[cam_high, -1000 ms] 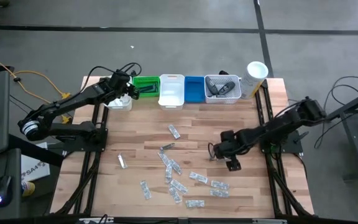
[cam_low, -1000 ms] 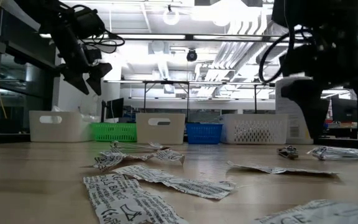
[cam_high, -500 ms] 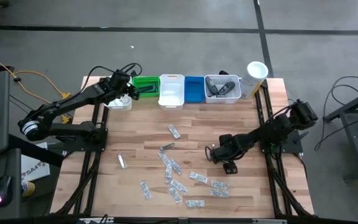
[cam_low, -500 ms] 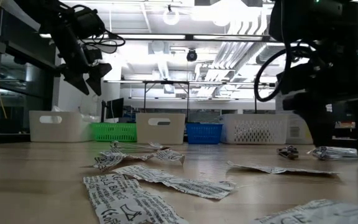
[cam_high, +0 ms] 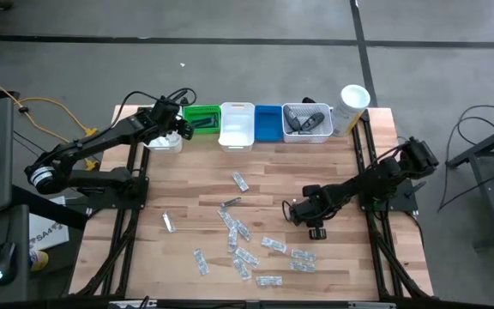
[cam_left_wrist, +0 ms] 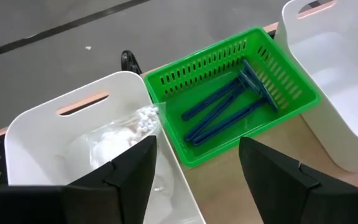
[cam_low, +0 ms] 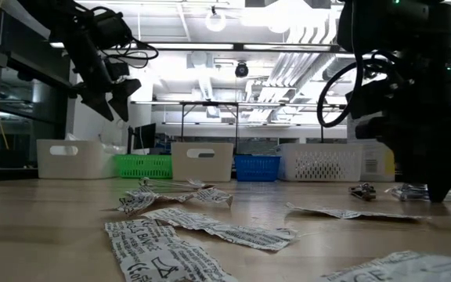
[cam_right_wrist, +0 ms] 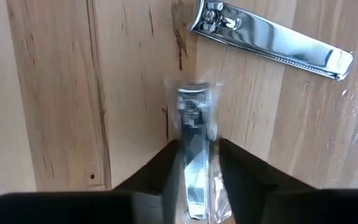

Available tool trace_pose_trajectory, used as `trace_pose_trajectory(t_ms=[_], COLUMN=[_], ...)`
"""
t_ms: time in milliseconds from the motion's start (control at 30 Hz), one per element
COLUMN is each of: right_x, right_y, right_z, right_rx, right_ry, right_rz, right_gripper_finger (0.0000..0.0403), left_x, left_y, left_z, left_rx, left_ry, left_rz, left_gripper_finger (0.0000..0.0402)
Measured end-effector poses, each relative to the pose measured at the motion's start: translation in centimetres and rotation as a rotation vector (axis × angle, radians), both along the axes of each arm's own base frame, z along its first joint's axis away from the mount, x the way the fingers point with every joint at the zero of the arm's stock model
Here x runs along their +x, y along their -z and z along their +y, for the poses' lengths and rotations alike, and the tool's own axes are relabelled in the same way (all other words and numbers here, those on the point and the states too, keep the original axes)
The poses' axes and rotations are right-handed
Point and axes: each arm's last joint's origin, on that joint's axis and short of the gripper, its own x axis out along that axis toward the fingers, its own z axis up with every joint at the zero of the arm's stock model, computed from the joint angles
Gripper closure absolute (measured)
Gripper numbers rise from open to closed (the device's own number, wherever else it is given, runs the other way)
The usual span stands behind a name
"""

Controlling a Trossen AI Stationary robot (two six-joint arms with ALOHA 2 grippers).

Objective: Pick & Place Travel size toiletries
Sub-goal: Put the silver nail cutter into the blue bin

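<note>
Your right gripper is down on the desk, its fingers closing on a wrapped nail clipper lying flat, with a bare clipper just beside it. Your left gripper hangs with fingers released, empty, above the white bin and green basket.

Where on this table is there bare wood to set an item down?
Bare wood lies along the left side of the table, left of the lone sachet, and in the band between the bins and the sachets. The front centre is crowded; the right gripper works right of centre.
</note>
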Motion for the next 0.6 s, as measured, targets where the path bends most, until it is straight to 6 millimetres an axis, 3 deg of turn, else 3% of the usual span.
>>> trace_pose_trajectory(t_ms=[167,433,600], right_x=[0.0,0.1,0.1], right_y=[-0.1,-1.5,-4.5], right_z=[0.0,0.1,-0.2], right_rx=[0.017,0.031,-0.024], right_ry=[0.001,0.058,0.101], right_rz=[0.003,0.026,-0.031], right_gripper_finger=[0.0364,0.0365,0.0365], left_x=[0.0,0.1,0.1], left_y=[0.0,0.0,0.0], left_z=[0.0,0.0,0.0], left_rx=[-0.004,-0.010,-0.008], left_ry=[0.004,0.018,0.023], left_rz=[-0.003,-0.007,-0.002], left_gripper_finger=[0.0174,0.0174,0.0174])
